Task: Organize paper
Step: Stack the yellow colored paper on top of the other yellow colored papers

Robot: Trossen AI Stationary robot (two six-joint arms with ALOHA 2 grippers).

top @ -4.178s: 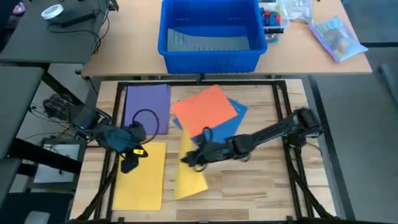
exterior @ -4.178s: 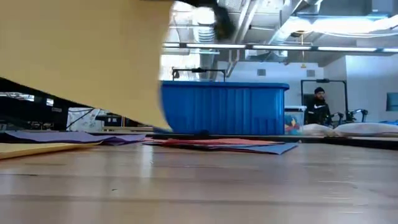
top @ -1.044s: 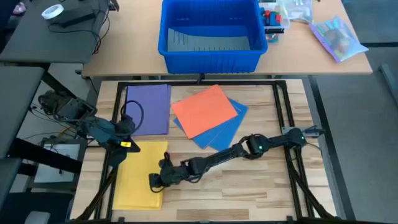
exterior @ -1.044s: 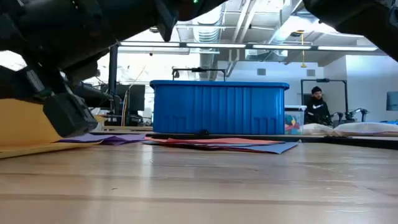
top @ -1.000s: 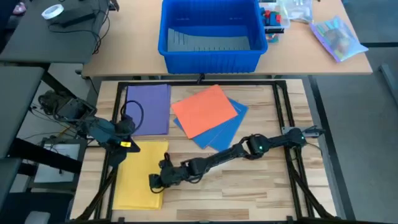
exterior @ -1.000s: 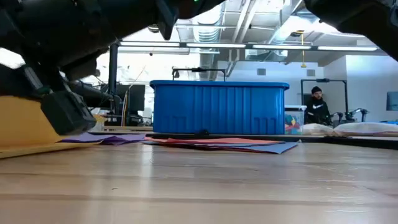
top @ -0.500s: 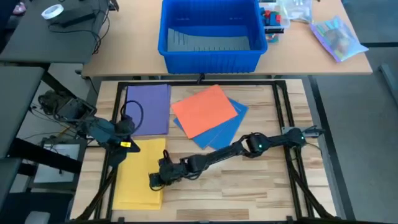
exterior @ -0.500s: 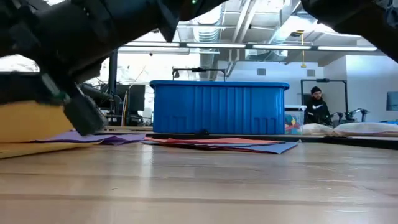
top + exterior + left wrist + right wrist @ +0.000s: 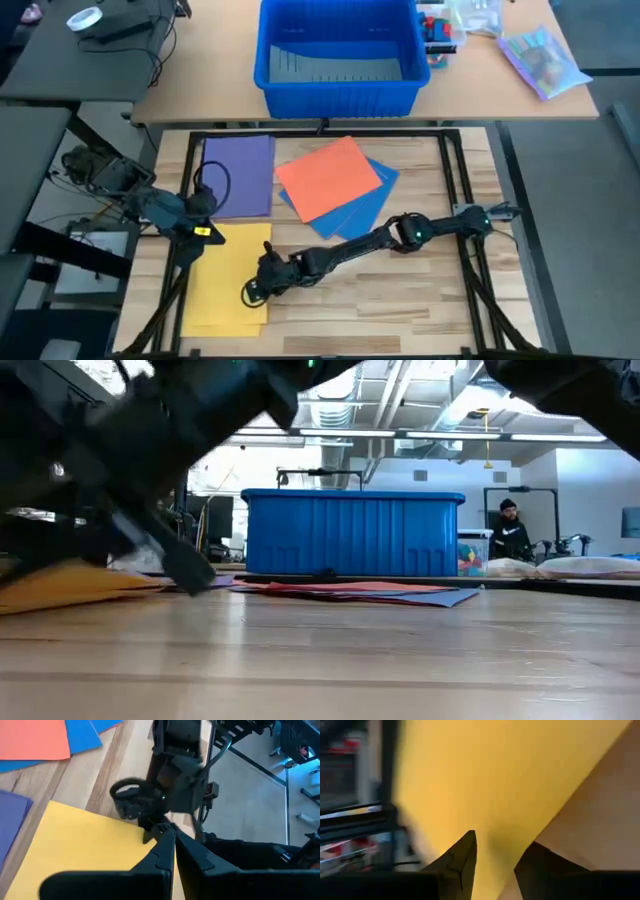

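Note:
Yellow paper (image 9: 222, 278) lies at the near left of the table; its raised edge shows in the low view (image 9: 70, 585). My right gripper (image 9: 253, 292) reaches across to that paper's right edge, open, with the yellow sheet (image 9: 495, 770) behind its two fingers. My left gripper (image 9: 207, 234) hangs shut over the yellow paper's far edge (image 9: 85, 845). A purple sheet (image 9: 238, 175) lies flat at the far left. An orange sheet (image 9: 328, 178) rests on blue sheets (image 9: 365, 205) at the middle. My right gripper's fingers (image 9: 467, 855) stand at the yellow sheet's right edge (image 9: 540, 827), near its near end, coming in low from the table's right. Whether they touch the sheet I cannot tell.
A big blue bin (image 9: 338, 55) stands on the desk beyond the far edge, with a clear bag (image 9: 540, 55) to its right. A black frame rail (image 9: 455, 190) borders the table. Bare wood (image 9: 400, 300) lies at the near right. A person (image 9: 510, 530) stands far off in the room.
My right gripper has shifted a little toward the table's right edge and dropped lower. The yellow sheet's lifted right part has sunk and now sits much closer to the yellow paper beneath it.

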